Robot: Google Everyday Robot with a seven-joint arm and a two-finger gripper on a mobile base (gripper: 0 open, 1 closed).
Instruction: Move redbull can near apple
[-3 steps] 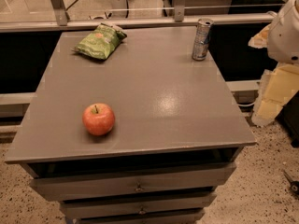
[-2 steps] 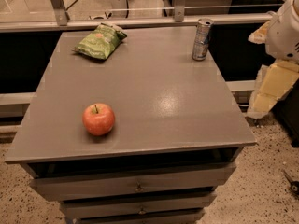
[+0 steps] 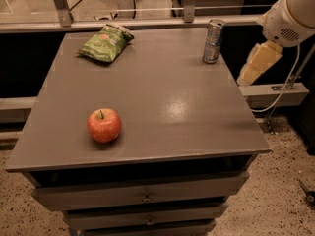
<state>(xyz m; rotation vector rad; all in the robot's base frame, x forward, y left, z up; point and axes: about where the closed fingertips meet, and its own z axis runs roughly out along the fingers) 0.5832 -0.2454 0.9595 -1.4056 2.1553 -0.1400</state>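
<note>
silver-blue redbull can (image 3: 213, 41), red-orange apple (image 3: 104, 125) with yellowish patches, green chip bag (image 3: 105, 44), grey table (image 3: 162, 87), cream gripper (image 3: 251, 73) mid-right of frame

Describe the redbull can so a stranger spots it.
On the grey table, go to the far right corner, near the tool off that edge. The redbull can stands there, the only slim upright metal thing; the chip bag lies flat.

Single arm (image 3: 288, 18) enters from upper right corner of view; only end section visible. Rounded white housing (image 3: 301, 4) cut off by top and right edges, small vent grille (image 3: 287, 35) on underside. Cream-coloured gripper (image 3: 252, 72) hangs below-left of housing, at right side of view. Tapered body, tilted down and to left, tip lowest. Held up in air, touching nothing, nothing seen in its grasp.
</note>
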